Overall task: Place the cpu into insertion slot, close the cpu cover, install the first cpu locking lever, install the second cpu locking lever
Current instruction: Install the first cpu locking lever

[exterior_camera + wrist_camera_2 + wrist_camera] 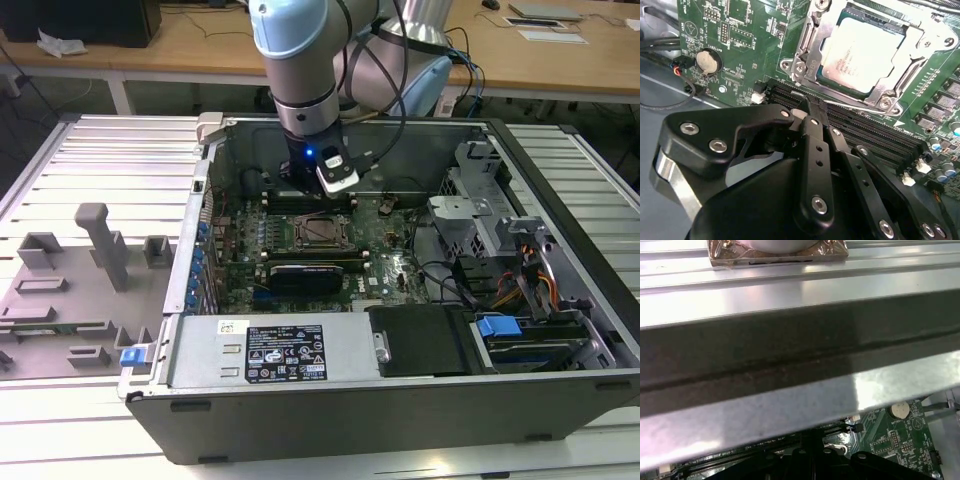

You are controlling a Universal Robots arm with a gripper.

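Observation:
The cpu (864, 52), silvery-grey top up, lies in the insertion slot (790, 66) on the green motherboard. The cpu cover (920, 52) lies flat over the chip's edges, so the chip shows through its window. In the exterior view the socket (322, 230) sits in the middle of the open computer case, and my gripper (316, 196) hangs just behind it. In the second wrist view my gripper (802, 102) is shut and empty. Its black fingertips are over the long black memory slots (860, 127), right beside the socket's edge. Thin metal lever rods (937, 9) run along the socket's far side.
The case walls (560, 170) box in the board. A drive cage (470, 215) and cables stand at the exterior view's right. A coin battery (707, 62) sits beside the socket. Grey fixtures (100, 245) stand outside at the exterior view's left.

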